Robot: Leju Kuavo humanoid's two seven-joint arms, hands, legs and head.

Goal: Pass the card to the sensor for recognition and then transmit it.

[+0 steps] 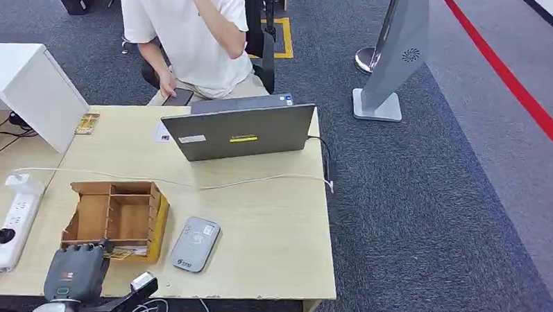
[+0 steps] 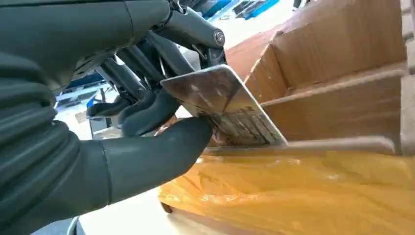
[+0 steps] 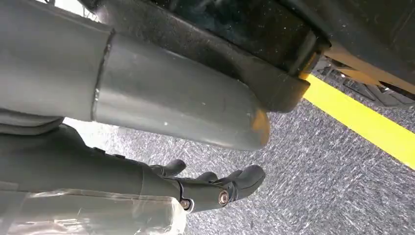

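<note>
Item: thin glossy rounded-corner card (image 2: 222,105), printed face blurred, perhaps text. Pinched by left hand (image 2: 147,122) against brown cardboard divider box (image 2: 337,63). Right hand (image 3: 215,188) holds nothing, fingers loosely apart.

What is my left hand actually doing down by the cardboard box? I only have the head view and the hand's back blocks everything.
Observer: The left hand pinches a card between the thumb and the fingers, as the left wrist view shows.
Operator: Is the card clear of the box?
Observer: No. Its lower edge sits at the cardboard box, by the wall of one compartment, just above the yellow tape on the box's side.
Operator: And my right hand? I can't find it.
Observer: The right hand hangs over grey carpet near a yellow floor line, fingers loosely apart, holding nothing.
</note>
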